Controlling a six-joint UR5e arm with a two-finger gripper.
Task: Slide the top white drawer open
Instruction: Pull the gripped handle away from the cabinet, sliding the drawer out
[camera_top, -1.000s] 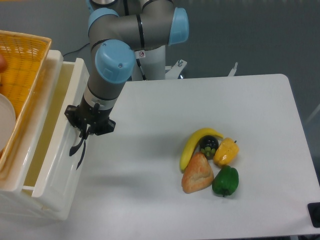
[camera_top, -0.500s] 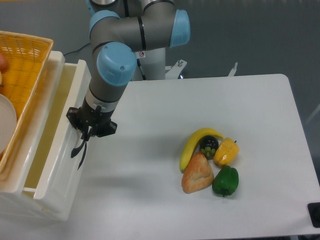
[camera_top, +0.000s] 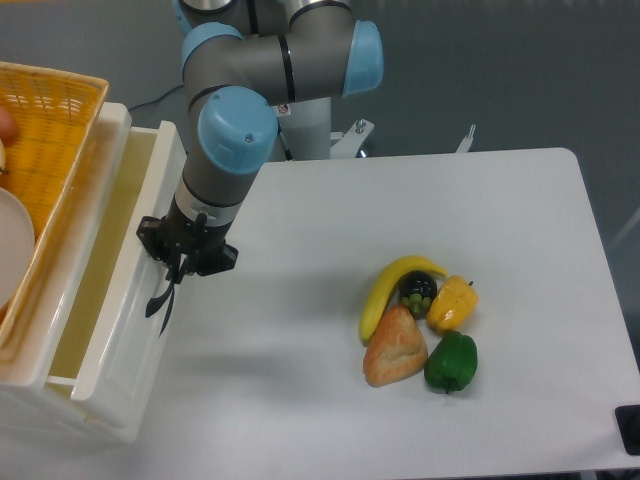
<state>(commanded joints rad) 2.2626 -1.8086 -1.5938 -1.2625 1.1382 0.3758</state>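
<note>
Camera view: gripper (camera_top: 176, 272) down at the black handle (camera_top: 160, 297) on the front of the top drawer (camera_top: 120, 300), fingers apparently hooked or pinched on it to pull; exact closure impossible to tell. Drawer partly out, left of the fruit (camera_top: 418, 320), under the basket (camera_top: 45, 150).

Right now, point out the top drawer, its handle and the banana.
top drawer (camera_top: 120, 345), fixed camera, on its white front panel
handle (camera_top: 160, 300), fixed camera, on the black arch below the gripper
banana (camera_top: 378, 296), fixed camera, on its curved middle
</note>
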